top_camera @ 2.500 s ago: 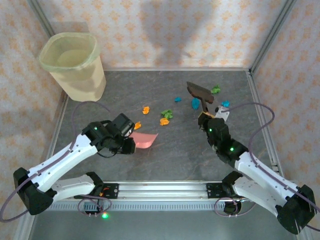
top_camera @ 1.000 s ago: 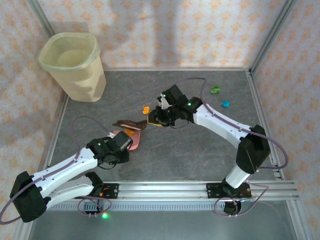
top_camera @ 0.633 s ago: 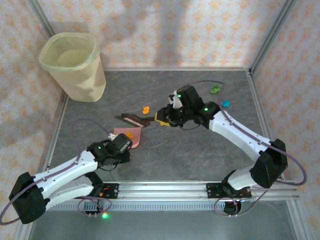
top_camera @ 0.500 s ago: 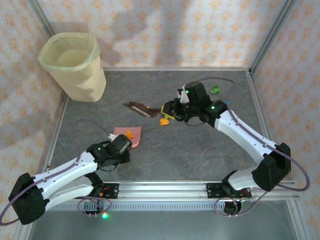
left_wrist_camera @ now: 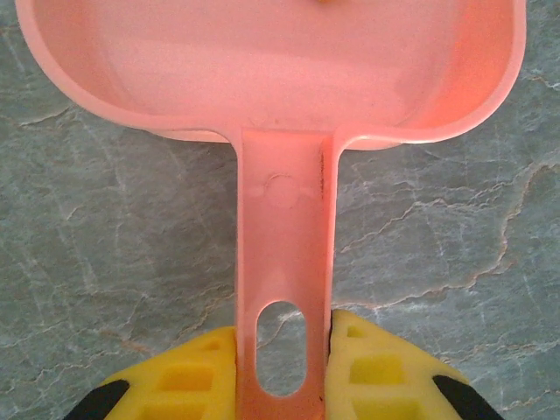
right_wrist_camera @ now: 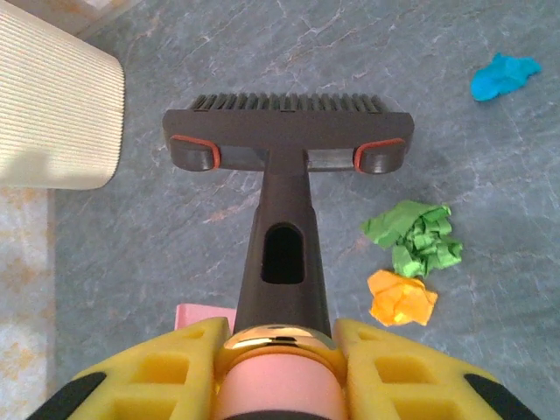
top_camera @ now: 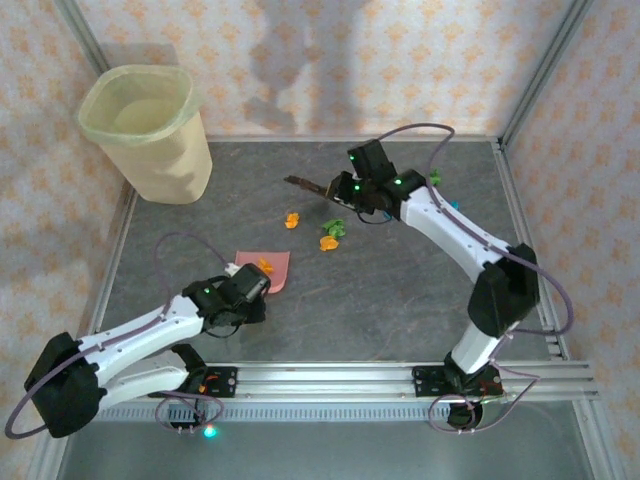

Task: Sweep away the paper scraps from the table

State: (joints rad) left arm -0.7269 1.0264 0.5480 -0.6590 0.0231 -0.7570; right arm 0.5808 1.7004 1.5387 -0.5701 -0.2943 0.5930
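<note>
Clenched left gripper [left_wrist_camera: 284, 367], clenched right gripper [right_wrist_camera: 280, 367]

scraps [top_camera: 327, 243] on table [top_camera: 390, 305], dustpan [top_camera: 281, 273] before them

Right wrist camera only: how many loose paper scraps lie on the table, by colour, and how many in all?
teal scrap: 1
green scrap: 1
orange scrap: 1
Total: 3

You're looking at a lab test cell, aluminium rails [top_camera: 330, 376] framing the stone-patterned surface [top_camera: 380, 300], wallpapered panels [top_camera: 440, 70] behind the cream waste bin [top_camera: 150, 130].
</note>
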